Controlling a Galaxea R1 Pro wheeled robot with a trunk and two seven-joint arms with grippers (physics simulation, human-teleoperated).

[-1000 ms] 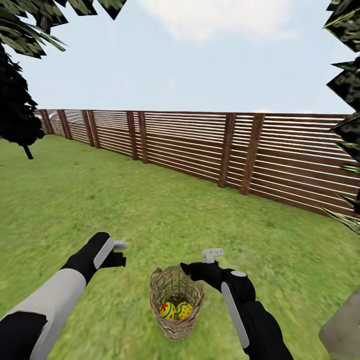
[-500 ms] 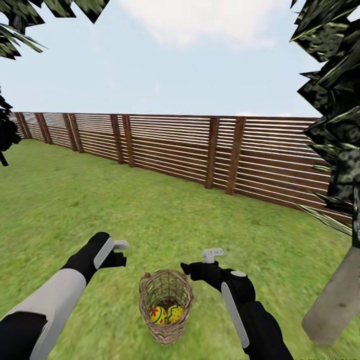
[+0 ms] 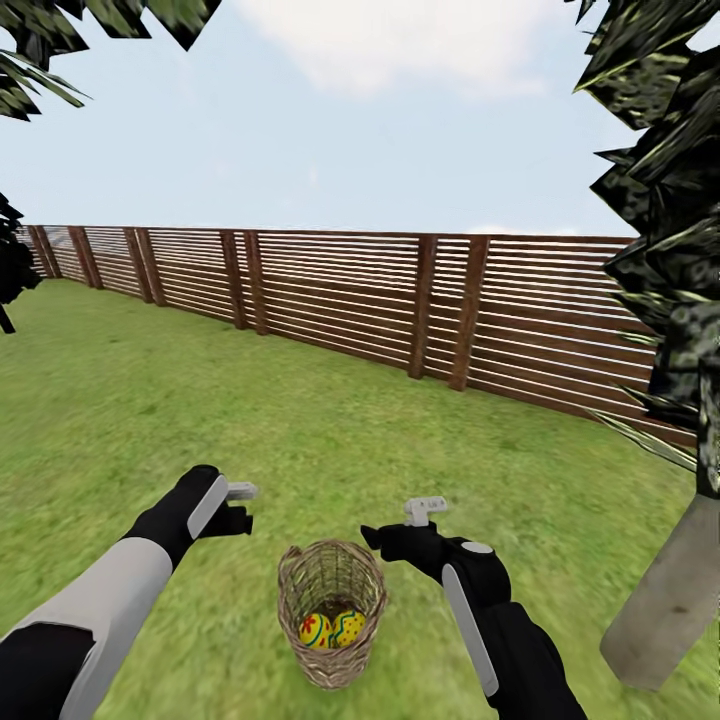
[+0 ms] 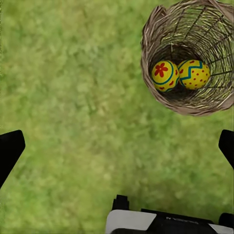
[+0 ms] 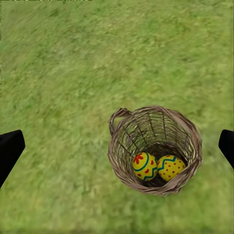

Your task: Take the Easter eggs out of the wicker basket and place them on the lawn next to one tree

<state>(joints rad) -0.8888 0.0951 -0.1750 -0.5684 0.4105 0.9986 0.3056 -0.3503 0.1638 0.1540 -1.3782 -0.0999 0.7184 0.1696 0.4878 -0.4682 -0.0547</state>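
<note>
The wicker basket [image 3: 300, 652] stands upright on the lawn [image 3: 300, 430] between my two arms, close in front of me. Two Easter eggs lie side by side at its bottom: one with a red flower [image 3: 315, 630] [image 4: 165, 75] [image 5: 145, 165] and one with a blue zigzag and red dots [image 3: 349, 627] [image 4: 194, 74] [image 5: 170, 167]. My left gripper [image 3: 243, 505] [image 4: 117, 148] hangs open above the grass beside the basket [image 4: 146, 53]. Just past the basket [image 5: 116, 146] my right gripper [image 3: 402, 525] [image 5: 117, 146] is open too, holding nothing. A tree trunk [image 3: 665, 600] leans at the right.
A brown slatted fence [image 3: 440, 305] closes off the garden behind the lawn. Dark angular foliage [image 3: 670, 200] hangs at the upper right and upper left. A dark thin-stemmed tree [image 3: 10, 270] stands at the far left edge.
The head view has turned to the right, so the basket sits further left in it and the tree trunk shows more fully. Both arms hold the same pose, still open.
</note>
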